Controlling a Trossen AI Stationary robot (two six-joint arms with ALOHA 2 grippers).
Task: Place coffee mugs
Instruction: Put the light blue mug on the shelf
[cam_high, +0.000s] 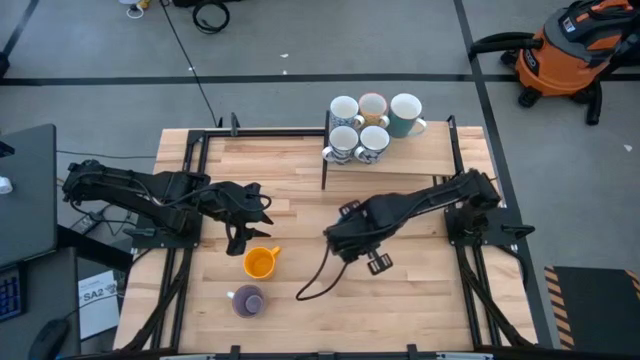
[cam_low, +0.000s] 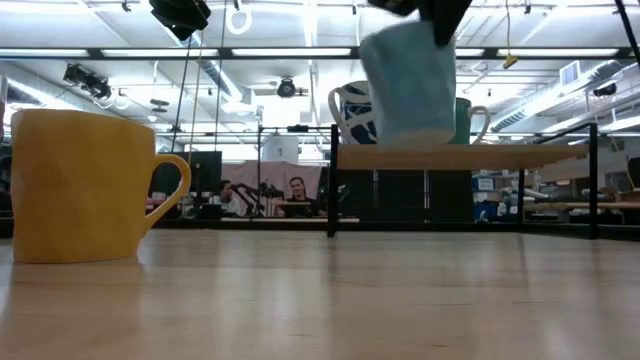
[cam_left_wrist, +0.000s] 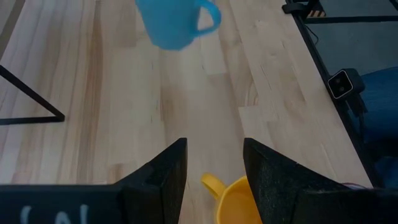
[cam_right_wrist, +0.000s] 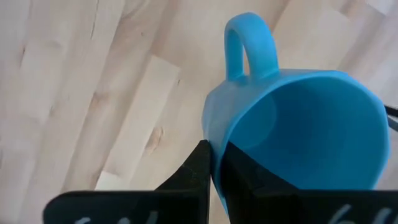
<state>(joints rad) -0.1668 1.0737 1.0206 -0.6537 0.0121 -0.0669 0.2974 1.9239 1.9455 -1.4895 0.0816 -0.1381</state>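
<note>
Overhead, low and wrist views of a two-arm mug-placing task. The right gripper (cam_right_wrist: 211, 171), at centre frame in the high view, is clamped on the rim wall of the blue mug (cam_right_wrist: 298, 134), one finger inside and one outside; the low view shows this mug (cam_low: 408, 85) hanging clear of the table (cam_high: 420, 300), near the top of the frame and in front of the raised shelf (cam_high: 450, 155). Five mugs already stand grouped on that shelf at upper centre of the high view, among them two patterned mugs (cam_high: 358, 145) in the front row and a green-sided mug (cam_high: 406, 113) at the cluster's right end. The deciding relation is that the shelf lies up-frame of the right gripper in the high view, with bare board to the right of the cluster; the carried mug is seen tilted in the right wrist view, its handle pointing away from the fingers, so it would probably need levelling before set-down. The left gripper (cam_left_wrist: 214, 165), at left centre in the high view, has its fingers apart and empty, held still well above mug height and up-frame of the yellow mug (cam_high: 260, 263), which stands upright on the table with the purple mug (cam_high: 247, 300) near it, lower in the frame. Both of these lie nearer the left arm.
</note>
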